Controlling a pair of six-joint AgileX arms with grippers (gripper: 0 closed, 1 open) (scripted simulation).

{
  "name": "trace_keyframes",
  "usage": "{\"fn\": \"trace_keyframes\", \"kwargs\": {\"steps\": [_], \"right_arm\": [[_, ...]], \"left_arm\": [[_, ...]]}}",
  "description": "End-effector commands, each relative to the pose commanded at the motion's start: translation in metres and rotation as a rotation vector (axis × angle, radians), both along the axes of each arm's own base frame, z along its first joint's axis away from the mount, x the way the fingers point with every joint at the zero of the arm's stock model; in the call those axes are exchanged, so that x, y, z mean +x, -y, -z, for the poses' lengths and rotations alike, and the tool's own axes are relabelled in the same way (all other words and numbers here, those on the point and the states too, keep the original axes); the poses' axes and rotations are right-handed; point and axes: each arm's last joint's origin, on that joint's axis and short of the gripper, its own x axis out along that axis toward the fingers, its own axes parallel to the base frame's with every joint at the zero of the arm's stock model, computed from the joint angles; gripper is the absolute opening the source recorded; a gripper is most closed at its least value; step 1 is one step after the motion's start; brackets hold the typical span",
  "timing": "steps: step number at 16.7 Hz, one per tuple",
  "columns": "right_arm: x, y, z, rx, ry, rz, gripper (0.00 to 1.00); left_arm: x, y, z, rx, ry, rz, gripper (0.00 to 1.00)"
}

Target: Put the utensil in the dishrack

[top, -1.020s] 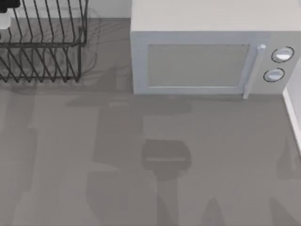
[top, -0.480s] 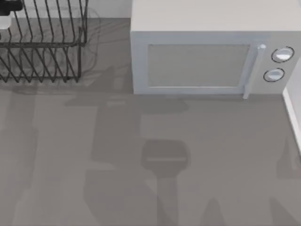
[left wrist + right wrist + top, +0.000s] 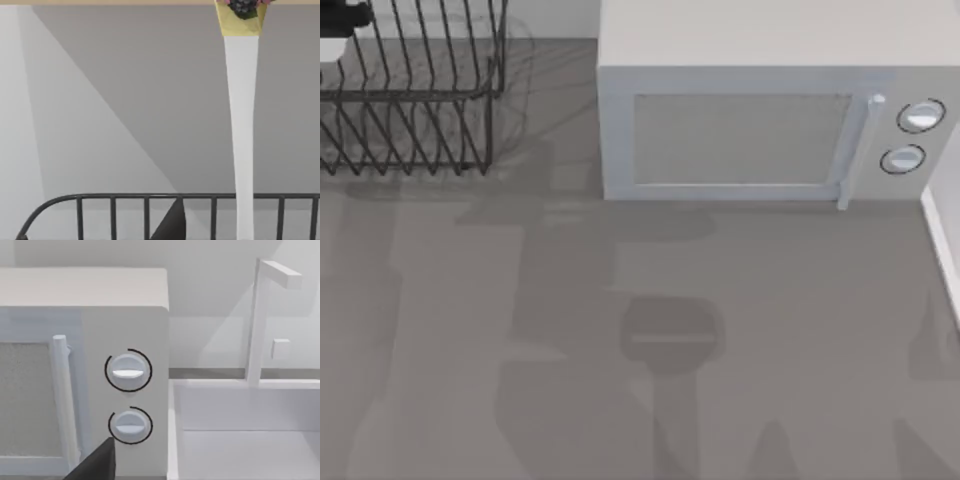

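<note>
Grey table [image 3: 740,330], utensil [image 3: 243,125] above dishrack [image 3: 415,100]

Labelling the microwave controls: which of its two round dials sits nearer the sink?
Neither; the lower dial sits right below the upper one, about as far from the sink.

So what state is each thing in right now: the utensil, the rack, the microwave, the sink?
Utensil: hanging over the rack, not yet set in it.
Dishrack: upright at the table's far left, no dishes visible.
Microwave: door shut.
Sink: looks dry, faucet not running.
</note>
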Motion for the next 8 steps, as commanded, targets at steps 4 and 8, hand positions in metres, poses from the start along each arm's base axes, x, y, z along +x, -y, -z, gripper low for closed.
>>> {"fn": "trace_keyframes", "kwargs": {"steps": [4,8], "right_arm": [[0.0,0.0,0.0,0.0,0.0,0.0,1.0],[0.0,0.0,0.0,0.0,0.0,0.0,1.0]], "left_arm": [[0.0,0.0,0.0,0.0,0.0,0.0,1.0],[0.0,0.0,0.0,0.0,0.0,0.0,1.0]]}}
